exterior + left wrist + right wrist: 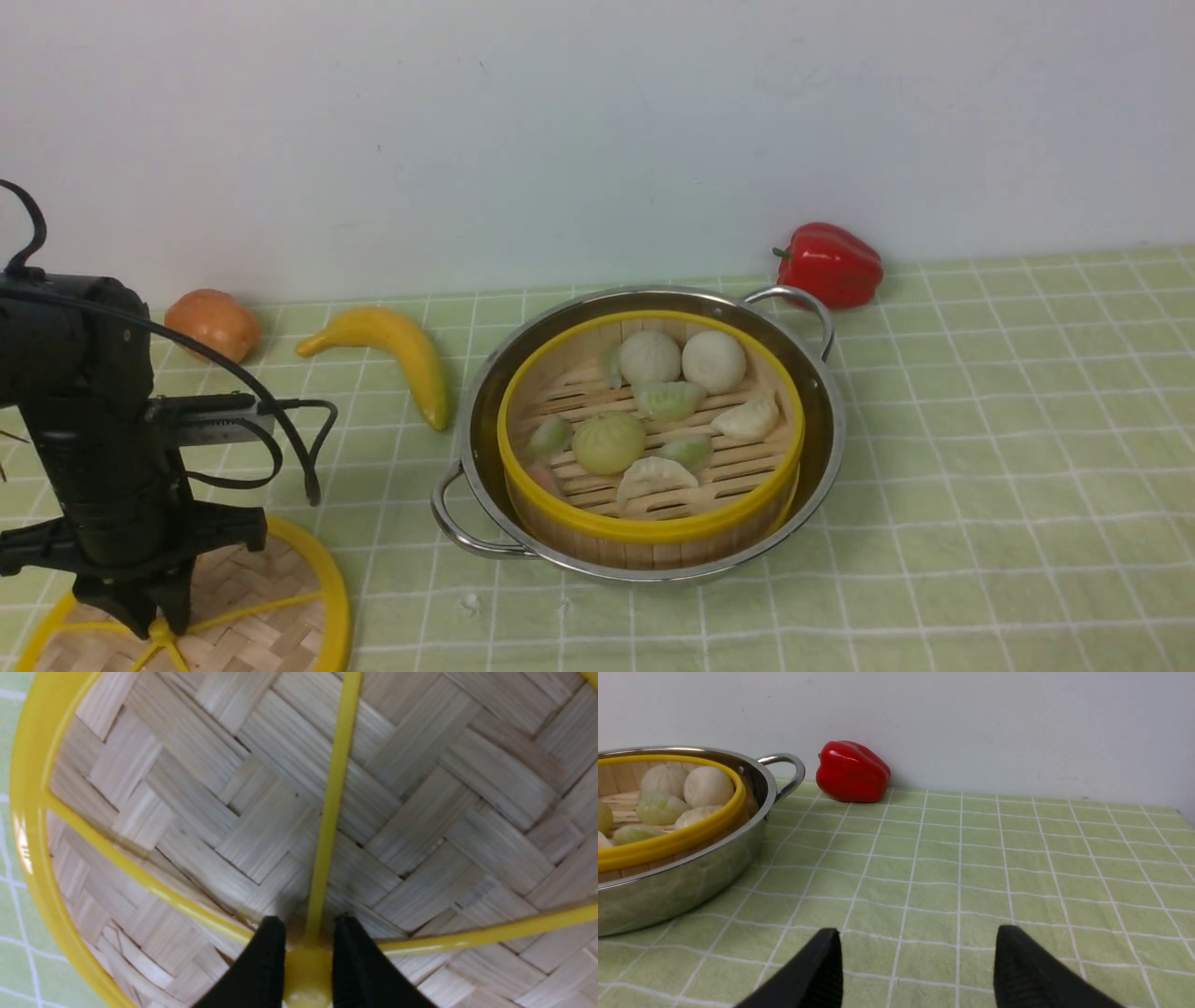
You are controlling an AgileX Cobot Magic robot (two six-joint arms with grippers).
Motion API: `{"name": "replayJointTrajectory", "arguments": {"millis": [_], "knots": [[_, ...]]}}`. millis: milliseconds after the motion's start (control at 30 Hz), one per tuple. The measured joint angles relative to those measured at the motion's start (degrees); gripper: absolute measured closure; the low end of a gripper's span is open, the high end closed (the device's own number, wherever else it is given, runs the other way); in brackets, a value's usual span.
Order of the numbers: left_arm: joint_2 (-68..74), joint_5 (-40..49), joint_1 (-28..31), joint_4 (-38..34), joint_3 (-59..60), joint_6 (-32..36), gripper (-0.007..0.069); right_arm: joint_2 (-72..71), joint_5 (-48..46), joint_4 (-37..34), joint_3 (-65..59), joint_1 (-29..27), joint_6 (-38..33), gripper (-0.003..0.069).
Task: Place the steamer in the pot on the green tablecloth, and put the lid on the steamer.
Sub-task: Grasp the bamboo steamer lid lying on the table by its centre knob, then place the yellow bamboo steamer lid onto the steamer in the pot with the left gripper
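The steamer [653, 529], a bamboo basket with yellow rims and toy buns and dumplings, sits inside the shiny pot [830, 411] on the green tablecloth [980, 420]. The lid [271, 597], a woven disc with yellow rim and spokes, lies on the cloth at the front left. My left gripper [154, 623] stands over the lid, with its jaws closed on the yellow centre hub, as the left wrist view [308, 926] shows on the lid [397, 812]. My right gripper [917, 933] is open and empty above bare cloth, right of the pot [691, 872] and steamer [668, 842].
A yellow banana [401, 350] and an orange fruit [215, 322] lie behind the lid, left of the pot. A red pepper [831, 263] sits by the back wall, also in the right wrist view [852, 772]. Bare cloth stretches right of the pot.
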State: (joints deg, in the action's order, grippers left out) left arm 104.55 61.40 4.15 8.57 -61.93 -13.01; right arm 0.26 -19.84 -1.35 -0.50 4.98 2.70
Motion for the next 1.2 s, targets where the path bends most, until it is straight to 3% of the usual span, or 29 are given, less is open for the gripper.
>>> {"name": "replayJointTrajectory", "arguments": {"millis": [400,867,1200], "knots": [[-2.4,6.8,0.0,-0.7,-8.6,2.8,0.0501,0.0,0.0,0.0,0.0,0.0,0.0,0.0221],[-2.7,8.6,-0.6,-10.1,-22.0,12.1,0.0501,0.0,0.0,0.0,0.0,0.0,0.0,0.0221],[-2.2,8.8,-8.6,-15.5,-37.5,16.7,0.0501,0.0,0.0,0.0,0.0,0.0,0.0,0.0221]]}}
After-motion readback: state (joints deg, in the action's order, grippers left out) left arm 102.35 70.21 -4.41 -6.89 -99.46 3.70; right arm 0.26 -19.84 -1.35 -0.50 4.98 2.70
